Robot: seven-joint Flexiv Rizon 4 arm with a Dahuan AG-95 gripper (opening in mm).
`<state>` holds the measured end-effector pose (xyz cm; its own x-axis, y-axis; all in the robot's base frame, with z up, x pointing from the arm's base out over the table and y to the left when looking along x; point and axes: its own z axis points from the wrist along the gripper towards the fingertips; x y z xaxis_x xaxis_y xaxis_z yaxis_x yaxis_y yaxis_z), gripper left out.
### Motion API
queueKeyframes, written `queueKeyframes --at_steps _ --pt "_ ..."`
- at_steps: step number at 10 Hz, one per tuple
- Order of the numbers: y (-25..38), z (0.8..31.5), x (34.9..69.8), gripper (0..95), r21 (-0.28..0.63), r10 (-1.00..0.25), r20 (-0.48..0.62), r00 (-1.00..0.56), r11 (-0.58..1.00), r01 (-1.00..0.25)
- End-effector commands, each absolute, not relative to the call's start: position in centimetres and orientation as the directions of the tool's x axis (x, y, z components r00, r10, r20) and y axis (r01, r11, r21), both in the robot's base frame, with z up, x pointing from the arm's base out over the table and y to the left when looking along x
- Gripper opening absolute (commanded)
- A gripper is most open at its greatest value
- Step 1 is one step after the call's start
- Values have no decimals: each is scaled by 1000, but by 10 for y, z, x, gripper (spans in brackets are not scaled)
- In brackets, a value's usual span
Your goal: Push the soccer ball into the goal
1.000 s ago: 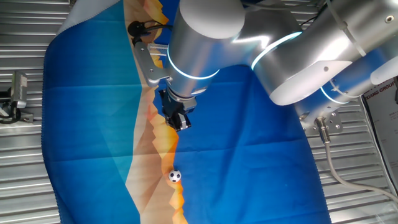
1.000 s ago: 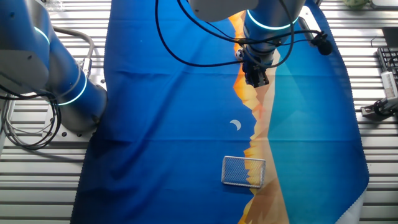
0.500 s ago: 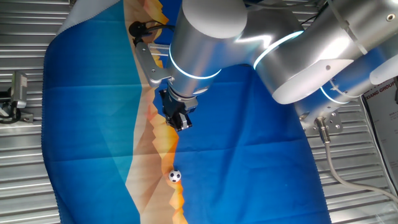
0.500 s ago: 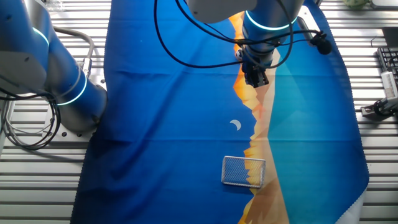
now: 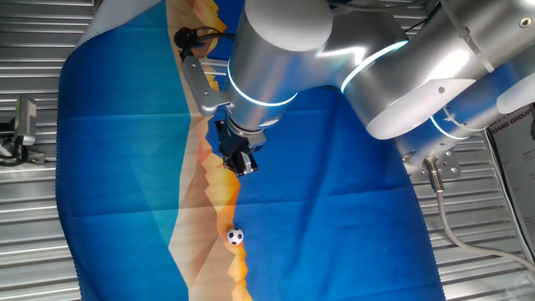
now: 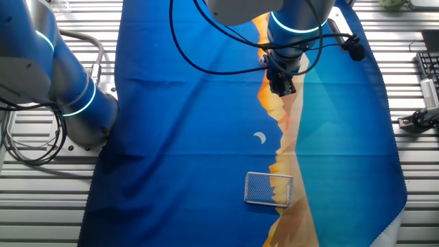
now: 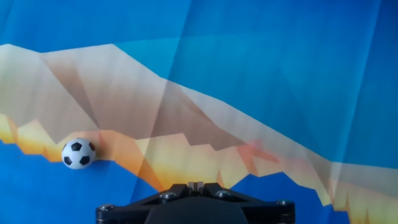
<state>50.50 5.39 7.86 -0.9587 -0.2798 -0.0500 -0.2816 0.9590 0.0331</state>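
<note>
Nothing of the push is done yet: the soccer ball (image 5: pixel 236 237) sits untouched on the orange mountain print of the blue cloth (image 5: pixel 334 209) covering the worktop, well apart from the claw (image 5: pixel 240 162). Beyond the ball, the claw hangs above the same print, holding and touching nothing; its fingers look close together, though I cannot tell for sure. Farthest off, the goal (image 6: pixel 269 189) lies empty, past the printed crescent (image 6: pixel 260 138)
</note>
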Motion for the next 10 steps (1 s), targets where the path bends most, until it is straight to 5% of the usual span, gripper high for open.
queueKeyframes --at_steps 1,7,10 --pt "53 79 502 0 39 -283 -55 -958 958 -285" --pt "52 78 499 0 13 -440 -54 -897 897 -441" --pt "51 78 496 0 19 -373 -64 -926 927 -375"
